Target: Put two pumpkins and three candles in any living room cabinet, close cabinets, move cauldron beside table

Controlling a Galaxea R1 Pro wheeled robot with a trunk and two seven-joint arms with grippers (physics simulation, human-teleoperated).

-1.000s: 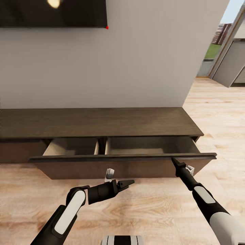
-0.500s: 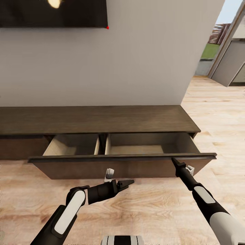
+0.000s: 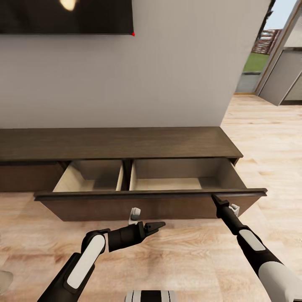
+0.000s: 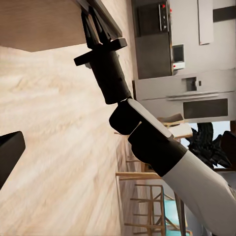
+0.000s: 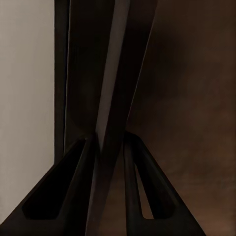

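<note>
Two pale compartments are seen bare inside the drawer [image 3: 151,197] drawn out of the cabinet [image 3: 117,142], so the task is judged barely begun: no pumpkin or candle is stowed yet, and the cauldron and table remain to be dealt with. The drawer's front edge is clamped between the fingers of the right pincer [image 3: 214,198], a grip confirmed at close range [image 5: 110,142]. The left pincer [image 3: 157,227] is held idle over the floor [image 3: 188,251], fingers seemingly together. Nothing is seen blocking the drawer; a dark screen [image 3: 63,16] hangs above.
</note>
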